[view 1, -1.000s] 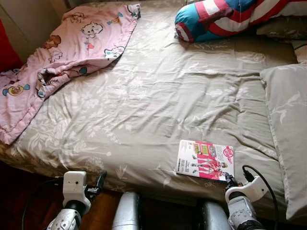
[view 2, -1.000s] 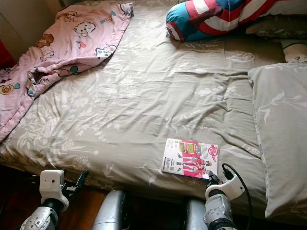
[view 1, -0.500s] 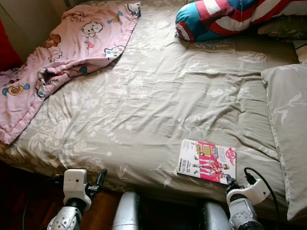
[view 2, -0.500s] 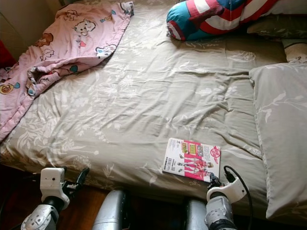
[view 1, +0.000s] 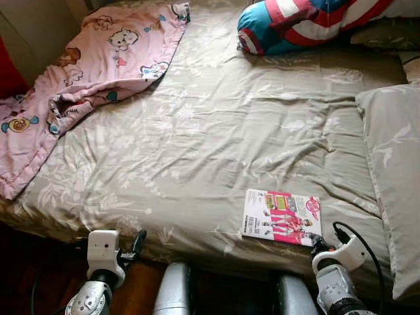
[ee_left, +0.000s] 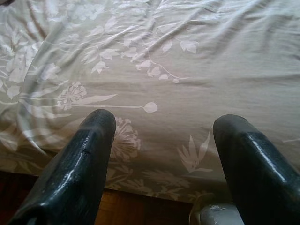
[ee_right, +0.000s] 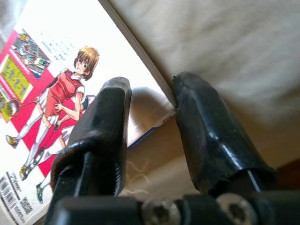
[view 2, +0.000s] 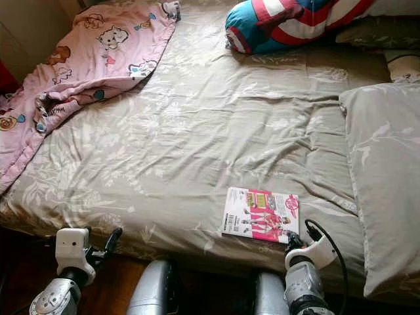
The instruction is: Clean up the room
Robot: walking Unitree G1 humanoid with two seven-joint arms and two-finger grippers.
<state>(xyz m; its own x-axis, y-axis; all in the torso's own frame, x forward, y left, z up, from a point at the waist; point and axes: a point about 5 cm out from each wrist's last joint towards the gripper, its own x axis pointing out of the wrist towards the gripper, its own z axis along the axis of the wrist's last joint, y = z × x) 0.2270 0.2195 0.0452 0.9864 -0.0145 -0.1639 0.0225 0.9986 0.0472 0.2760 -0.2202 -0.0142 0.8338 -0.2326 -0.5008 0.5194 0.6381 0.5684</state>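
A wide bed (view 1: 216, 138) covered in a grey-green floral sheet lies before the robot, seen from above. A thin pink and white book (view 1: 281, 217) with cartoon figures on its cover lies flat on the sheet near the bed's front edge, toward the robot's right. Its long axis runs roughly across the bed, parallel to that front edge.

The right gripper (ee_right: 152, 110) sits at the book's near right corner. In the right wrist view its 2 black fingers (ee_right: 105, 122) stand a little apart, with the corner of the book between them; one finger lies over the cover and the other at the edge by the sheet. The fingers are not pressed together, and the book rests on the bed, so the claw looks open around the corner rather than gripping it.

The left gripper (ee_left: 161, 154) hangs low at the bed's front edge on the robot's left, well apart from the book, its 2 fingers spread wide over bare sheet.

The book lies just ahead of the right claw and slightly toward the robot's middle, so the right arm is clearly the nearer one for picking it up.

Elsewhere, a pink cartoon-print blanket (view 1: 92, 72) is heaped at the far left corner, a red, white and blue cushion (view 1: 295, 23) lies at the far side, and a grey pillow (view 1: 394, 170) runs along the right
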